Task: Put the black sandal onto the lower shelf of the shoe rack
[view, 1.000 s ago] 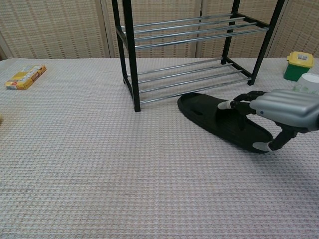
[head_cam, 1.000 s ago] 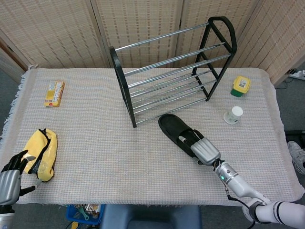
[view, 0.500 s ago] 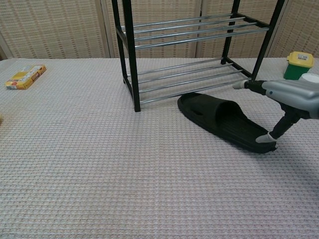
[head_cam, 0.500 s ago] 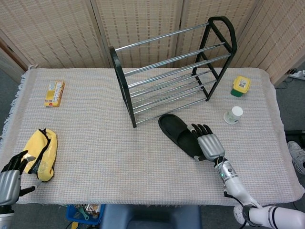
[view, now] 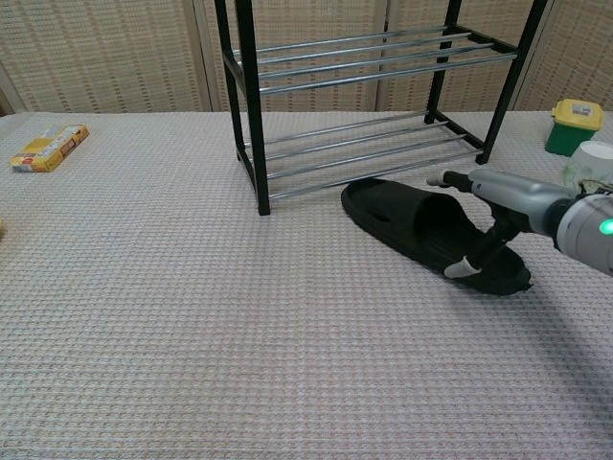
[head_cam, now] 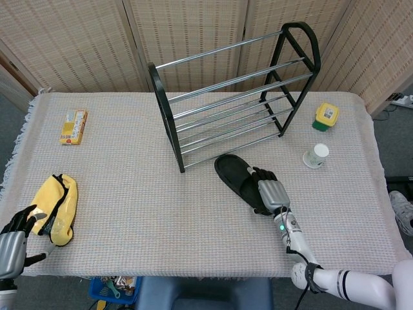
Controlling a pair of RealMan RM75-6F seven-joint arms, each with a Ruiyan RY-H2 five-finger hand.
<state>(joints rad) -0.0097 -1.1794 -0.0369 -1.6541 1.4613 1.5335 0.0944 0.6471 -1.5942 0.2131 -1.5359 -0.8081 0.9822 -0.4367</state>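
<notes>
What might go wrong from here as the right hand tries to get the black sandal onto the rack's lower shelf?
1. The right hand lies over the black sandal's heel end with no visible firm grip; a lift may slip or tilt.
2. The black metal shoe rack's lower shelf is spaced chrome bars; the sandal could catch or tip between them.
3. The white paper cup stands nearby; a swing might hit it.

- A black sandal [view: 421, 233] lies flat on the woven tablecloth [view: 239, 345], just in front of the shoe rack [view: 364, 105].
- The right hand [view: 503, 206] reaches over the sandal's heel end, one fingertip resting on its footbed.
- A yellow box [view: 48, 148] sits far left.
- A green jar with a yellow lid [view: 574, 126] and a white cup [view: 592, 165] stand at the right edge.
</notes>
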